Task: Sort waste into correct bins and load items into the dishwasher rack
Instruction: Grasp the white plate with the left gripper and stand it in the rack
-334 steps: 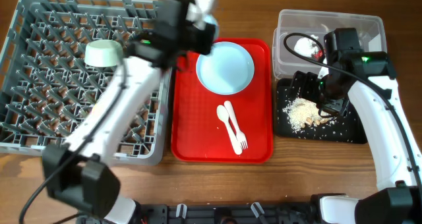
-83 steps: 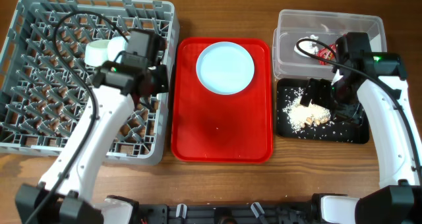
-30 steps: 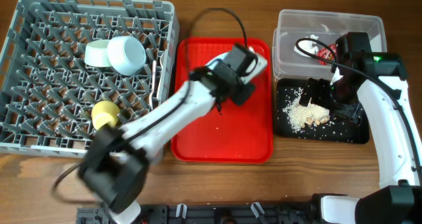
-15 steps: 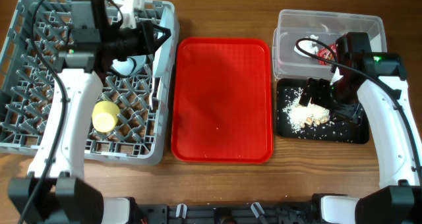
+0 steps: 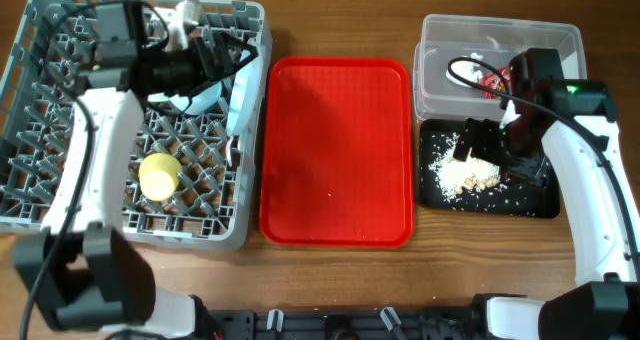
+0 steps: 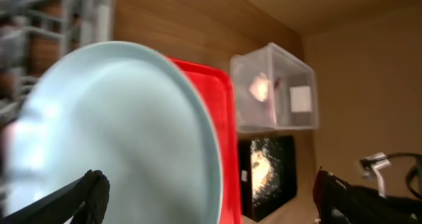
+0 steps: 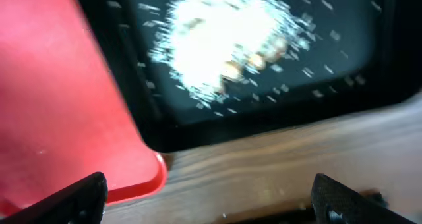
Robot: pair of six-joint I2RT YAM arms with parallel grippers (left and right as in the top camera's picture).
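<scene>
Red tray is bare now: the pale blue plate has moved into the grey rack, with the left gripper wide open by it; loading looks almost finished.

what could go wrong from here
1. The plate sits close in front of the open left hand over the rack; pulling away could catch and tip it.
2. The right hand hangs over the crumbs in the black tray; a sweep might scatter them onto the table.
</scene>
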